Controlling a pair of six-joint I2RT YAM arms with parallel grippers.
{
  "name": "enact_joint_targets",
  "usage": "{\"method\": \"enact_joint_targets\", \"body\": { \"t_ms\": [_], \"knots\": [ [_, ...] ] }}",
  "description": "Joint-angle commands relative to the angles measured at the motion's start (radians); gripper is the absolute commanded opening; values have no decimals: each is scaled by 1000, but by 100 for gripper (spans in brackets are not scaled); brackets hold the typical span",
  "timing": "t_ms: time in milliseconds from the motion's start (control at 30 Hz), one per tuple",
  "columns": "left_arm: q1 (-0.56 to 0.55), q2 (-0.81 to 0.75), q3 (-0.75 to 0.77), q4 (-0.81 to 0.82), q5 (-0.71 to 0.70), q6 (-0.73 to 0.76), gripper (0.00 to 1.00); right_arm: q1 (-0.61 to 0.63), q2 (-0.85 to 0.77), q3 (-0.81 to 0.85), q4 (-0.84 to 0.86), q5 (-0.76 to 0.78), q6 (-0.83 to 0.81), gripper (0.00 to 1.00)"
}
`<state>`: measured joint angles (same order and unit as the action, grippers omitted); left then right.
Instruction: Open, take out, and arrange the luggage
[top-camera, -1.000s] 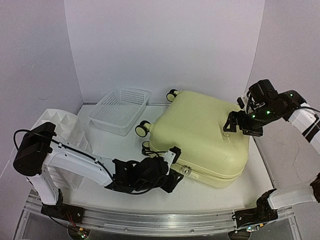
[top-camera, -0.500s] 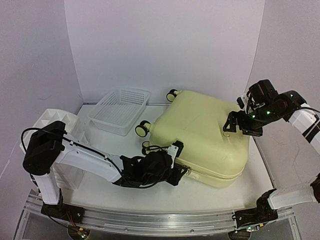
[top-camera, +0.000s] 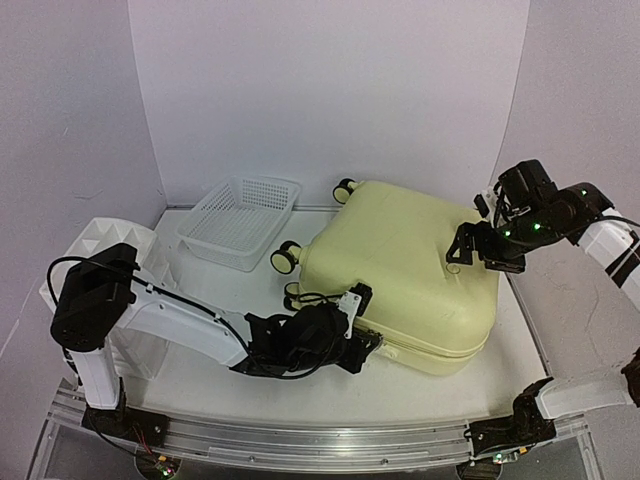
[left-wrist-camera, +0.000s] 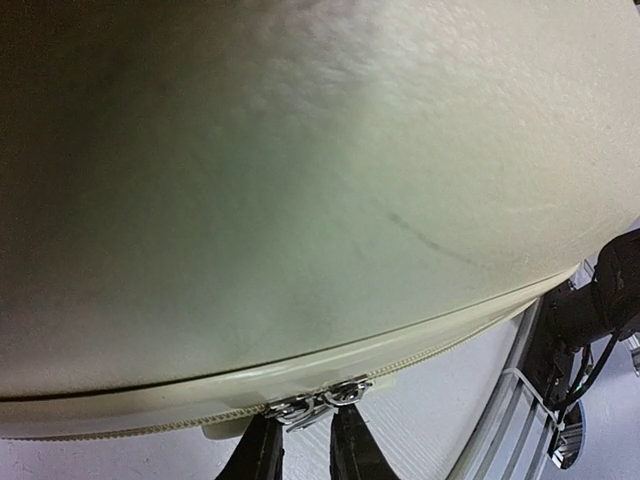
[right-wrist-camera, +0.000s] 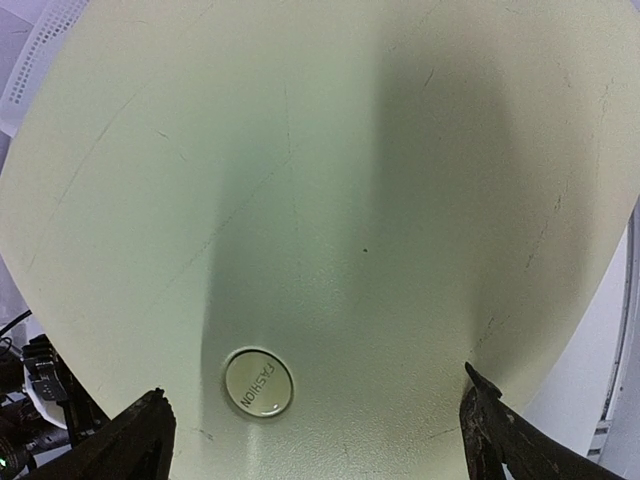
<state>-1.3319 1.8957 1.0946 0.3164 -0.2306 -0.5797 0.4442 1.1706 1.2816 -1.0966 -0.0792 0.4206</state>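
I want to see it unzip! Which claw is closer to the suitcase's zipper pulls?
Left. The left claw sits right at the zipper pulls on the near edge; the right claw is over the suitcase's far right top.

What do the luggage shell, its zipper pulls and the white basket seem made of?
The luggage looks like hard moulded plastic: pale yellow, fine pebbled matte grain, thin dark scuff lines. The zipper pulls look like bright metal, silvery with sharp glints. The basket looks like thin white plastic, perforated in a regular mesh.
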Motion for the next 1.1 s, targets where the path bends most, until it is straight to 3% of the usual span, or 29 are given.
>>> {"method": "enact_joint_targets", "body": {
  "t_ms": [0, 233, 400, 667, 1067],
  "knots": [
    [34, 25, 54, 26, 30, -39, 22, 9, -6, -15, 7, -43, 20, 98],
    [68, 22, 29, 27, 71, -128, 28, 10, 0, -7, 6, -44, 15, 98],
    [75, 2, 0, 26, 63, -141, 22, 9, 1, -4, 7, -43, 14, 98],
    [75, -62, -90, 27, 78, -149, 41, 10, 6, -10, 7, -43, 12, 98],
    [85, -67, -74, 32, 92, -112, 34, 9, 10, -13, 7, -42, 10, 98]
  ]
}}
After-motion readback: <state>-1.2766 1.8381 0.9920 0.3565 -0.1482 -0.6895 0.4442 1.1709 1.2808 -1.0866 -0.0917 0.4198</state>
